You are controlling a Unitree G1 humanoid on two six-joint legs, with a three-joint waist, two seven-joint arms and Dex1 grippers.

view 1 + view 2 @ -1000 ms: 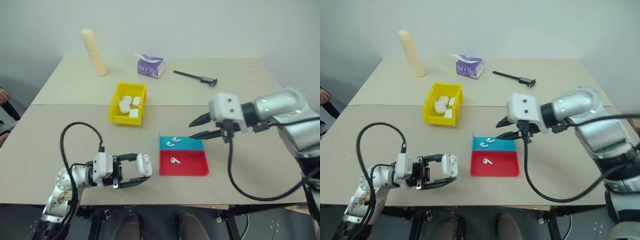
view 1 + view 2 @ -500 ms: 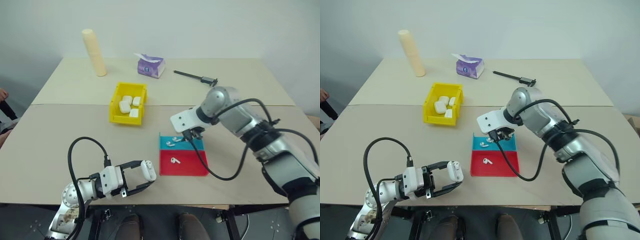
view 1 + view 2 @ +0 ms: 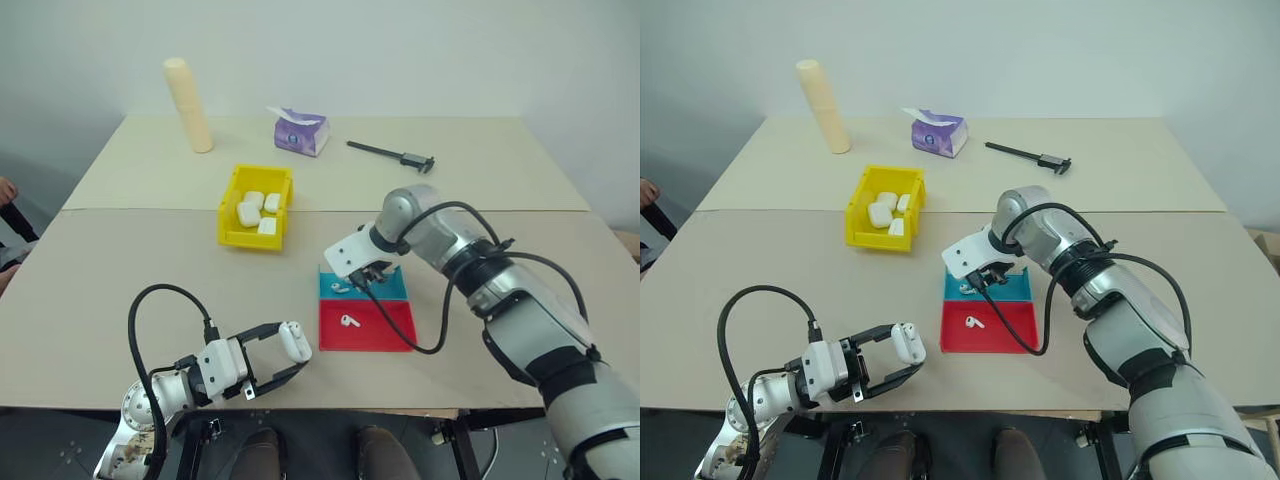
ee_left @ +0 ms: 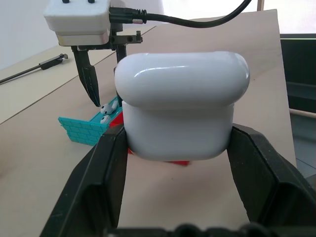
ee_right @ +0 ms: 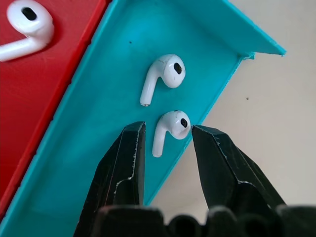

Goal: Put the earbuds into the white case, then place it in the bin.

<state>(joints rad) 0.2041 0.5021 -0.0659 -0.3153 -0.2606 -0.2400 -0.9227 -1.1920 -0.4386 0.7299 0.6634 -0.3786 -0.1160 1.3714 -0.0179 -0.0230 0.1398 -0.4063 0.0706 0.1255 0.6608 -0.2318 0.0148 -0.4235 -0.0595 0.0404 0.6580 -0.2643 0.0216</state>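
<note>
My left gripper (image 3: 291, 350) is shut on the white case (image 4: 180, 111), holding it upright above the table's front edge with its lid open. My right gripper (image 5: 167, 129) points down into the teal tray (image 3: 392, 290), open, with a finger on each side of one earbud (image 5: 174, 122). A second earbud (image 5: 165, 79) lies just beyond it in the same tray. A third earbud (image 3: 348, 321) lies in the red tray (image 3: 388, 332). The yellow bin (image 3: 230, 205) stands further back on the left.
Several white cases (image 3: 258, 210) lie inside the bin. A beige cylinder (image 3: 190, 105), a purple tissue pack (image 3: 301, 132) and a black caliper (image 3: 392, 153) sit at the back of the table. A person's hand (image 3: 5, 190) shows at the left edge.
My right arm swung down and to the left, from above the table beside the trays into the teal tray, and its gripper now points downward. My left gripper kept the case and barely shifted.
</note>
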